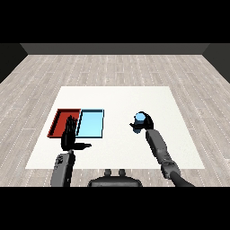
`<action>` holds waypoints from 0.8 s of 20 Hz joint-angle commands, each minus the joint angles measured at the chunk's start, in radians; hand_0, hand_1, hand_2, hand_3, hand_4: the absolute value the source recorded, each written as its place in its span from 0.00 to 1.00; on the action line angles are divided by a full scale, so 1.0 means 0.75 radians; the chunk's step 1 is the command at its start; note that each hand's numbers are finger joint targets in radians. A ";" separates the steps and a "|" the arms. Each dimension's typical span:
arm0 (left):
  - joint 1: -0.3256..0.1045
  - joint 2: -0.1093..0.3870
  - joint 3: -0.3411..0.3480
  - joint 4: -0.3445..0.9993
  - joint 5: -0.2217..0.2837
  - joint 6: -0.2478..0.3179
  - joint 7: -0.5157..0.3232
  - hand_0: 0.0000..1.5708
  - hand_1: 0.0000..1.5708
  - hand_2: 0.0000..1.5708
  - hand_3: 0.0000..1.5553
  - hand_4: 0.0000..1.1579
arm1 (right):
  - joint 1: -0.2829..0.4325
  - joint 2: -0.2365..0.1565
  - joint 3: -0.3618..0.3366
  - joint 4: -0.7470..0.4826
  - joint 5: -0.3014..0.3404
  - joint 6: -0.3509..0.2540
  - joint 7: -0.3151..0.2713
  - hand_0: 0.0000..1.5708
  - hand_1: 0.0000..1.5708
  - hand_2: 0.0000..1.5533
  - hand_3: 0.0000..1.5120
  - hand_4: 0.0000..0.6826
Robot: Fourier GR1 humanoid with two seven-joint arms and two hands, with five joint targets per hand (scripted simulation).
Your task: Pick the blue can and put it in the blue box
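From my seat at the controls I see a flat white table point(121, 99), square-cornered and matte, standing on a floor of pale grey wood planks point(112, 63). On it lie two shallow rectangular trays side by side and touching along one long edge: one red tray point(60, 117) with a dark red base and raised rim, and one light blue tray point(91, 124) with a smooth pale floor and a thin darker blue rim. Nothing lies in the part of either tray that I can see.

I count one can. The blue can point(140, 119) is a small upright cylinder with a lighter blue top, and it sits on the right half of the table, well apart from the light blue tray. My right hand point(144, 123) is curled round it: black fingers wrap its sides, so only the top and part of the front face show. I cannot tell whether the can's base rests on the table or is just off it.

My left hand point(69, 137) is at the near edge of the two trays, overlapping the seam between them in my view. Its fingers are straight and point upward, its thumb sticks out sideways to the right, and it holds nothing.

Two grey forearms, smooth and segmented, come in from the lower corners.
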 commanded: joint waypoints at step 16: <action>-0.186 -0.047 -0.220 0.217 -0.056 0.104 0.128 0.00 0.00 0.00 0.00 0.00 | 0.156 0.145 0.295 -0.672 -0.020 -0.209 0.155 0.92 0.92 0.93 0.94 0.97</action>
